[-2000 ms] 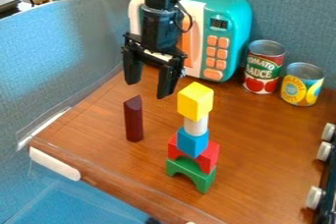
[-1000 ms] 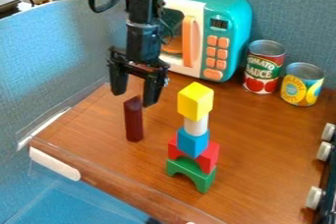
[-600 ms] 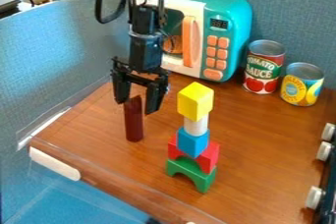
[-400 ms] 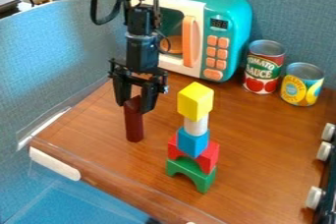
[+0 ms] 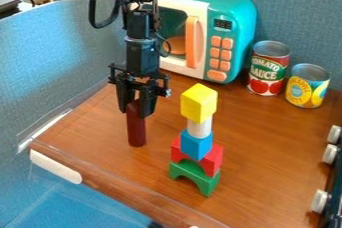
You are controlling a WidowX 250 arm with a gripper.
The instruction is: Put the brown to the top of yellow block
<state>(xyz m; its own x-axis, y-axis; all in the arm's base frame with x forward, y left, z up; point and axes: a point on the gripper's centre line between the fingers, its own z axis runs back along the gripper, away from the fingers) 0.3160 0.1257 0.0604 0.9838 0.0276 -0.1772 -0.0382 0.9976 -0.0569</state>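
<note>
My gripper [image 5: 136, 110] hangs at the left of the work surface, shut on the top end of the brown block [image 5: 136, 131], one finger on each side of it. The block is a dark reddish-brown upright post. To its right stands a tower: the yellow block [image 5: 199, 102] is on top, over a white cylinder [image 5: 200, 127], a blue cube [image 5: 196, 145], a red arch piece [image 5: 212, 159] and a green arch [image 5: 206, 184] at the bottom. The gripper is left of the yellow block, apart from it.
A teal toy microwave [image 5: 239, 32] stands behind the gripper. Two cans, one red [image 5: 268, 69] and one yellow and blue [image 5: 308, 86], are at the back right. White knobs [image 5: 320, 201] line the right edge. A clear barrier runs along the wooden surface's [image 5: 267, 147] front left.
The gripper has moved left and down from above and behind the brown block, and its fingers have drawn together onto the block. The brown block has shifted very slightly; the tower stands unchanged.
</note>
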